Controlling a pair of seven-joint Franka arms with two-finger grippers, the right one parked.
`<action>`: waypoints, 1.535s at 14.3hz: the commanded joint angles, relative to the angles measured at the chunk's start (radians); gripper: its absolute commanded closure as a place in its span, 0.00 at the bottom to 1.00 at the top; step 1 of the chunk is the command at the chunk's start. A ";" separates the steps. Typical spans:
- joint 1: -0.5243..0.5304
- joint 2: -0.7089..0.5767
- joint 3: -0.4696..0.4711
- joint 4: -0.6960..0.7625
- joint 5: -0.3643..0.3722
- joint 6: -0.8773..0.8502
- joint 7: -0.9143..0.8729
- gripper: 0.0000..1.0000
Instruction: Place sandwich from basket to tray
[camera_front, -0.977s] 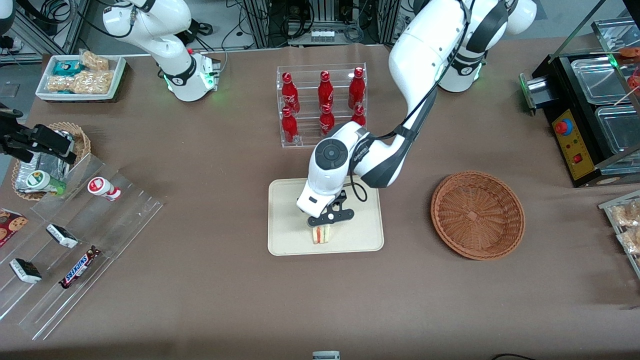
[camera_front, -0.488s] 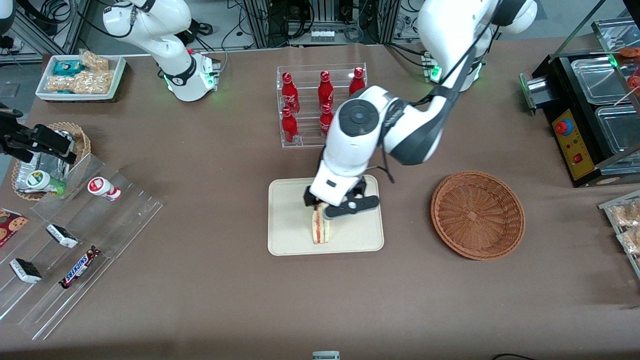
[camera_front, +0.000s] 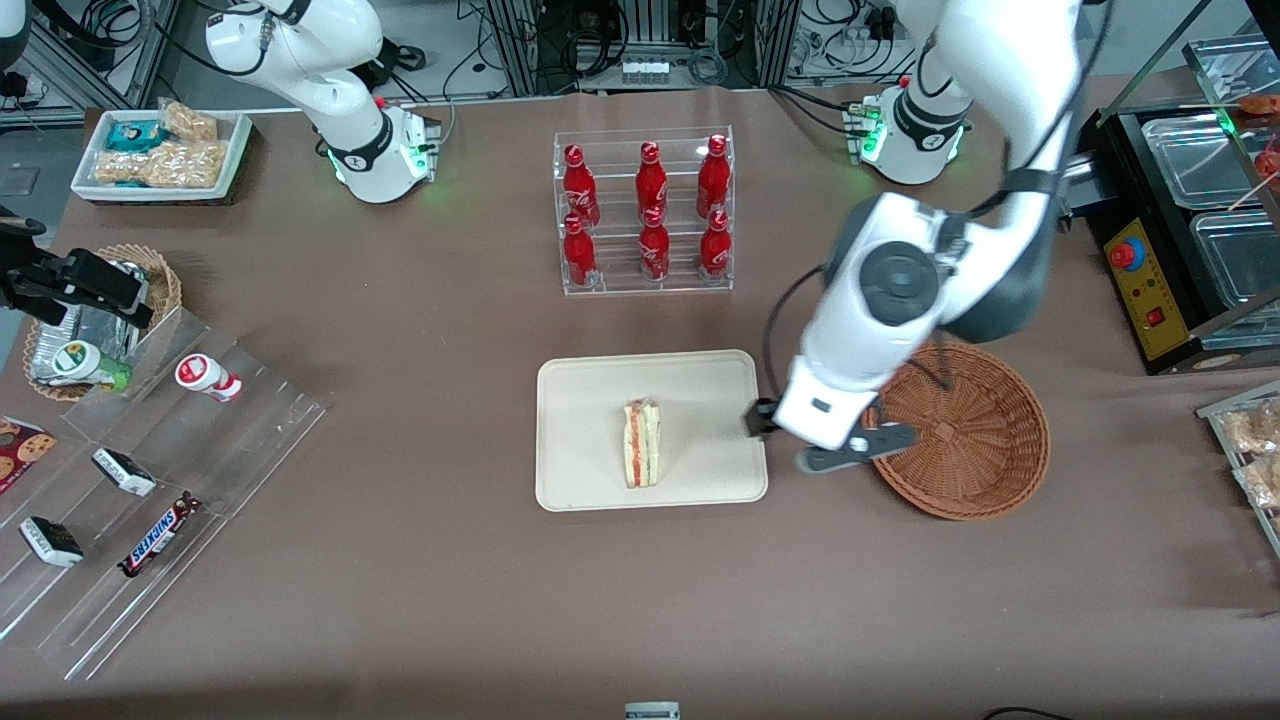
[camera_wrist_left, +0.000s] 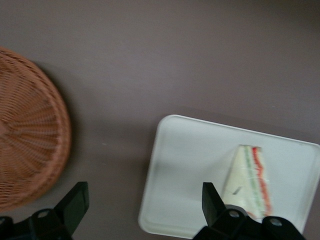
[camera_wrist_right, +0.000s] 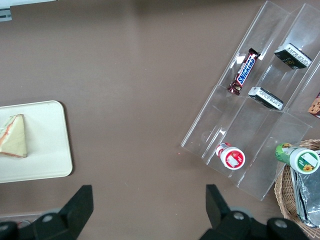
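Sandwich sits on its edge in the tray, soft and slippery in wrap, best pinched gently across the bread faces. The end effector hangs open and empty between tray and basket.

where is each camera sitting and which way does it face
Front view: high above the table, looking down at the tray, basket and both arms; the tool hangs open between tray and basket.
Left wrist view: on the working arm, facing down; its fingers show.
Right wrist view: on the parked arm, facing down at a Snickers bar.
All three share the sandwich on the tray.
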 joint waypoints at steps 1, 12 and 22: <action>0.099 -0.148 -0.011 -0.144 -0.007 -0.046 0.142 0.00; 0.374 -0.320 -0.010 -0.144 -0.002 -0.294 0.646 0.00; 0.373 -0.386 -0.014 -0.042 0.001 -0.397 0.712 0.00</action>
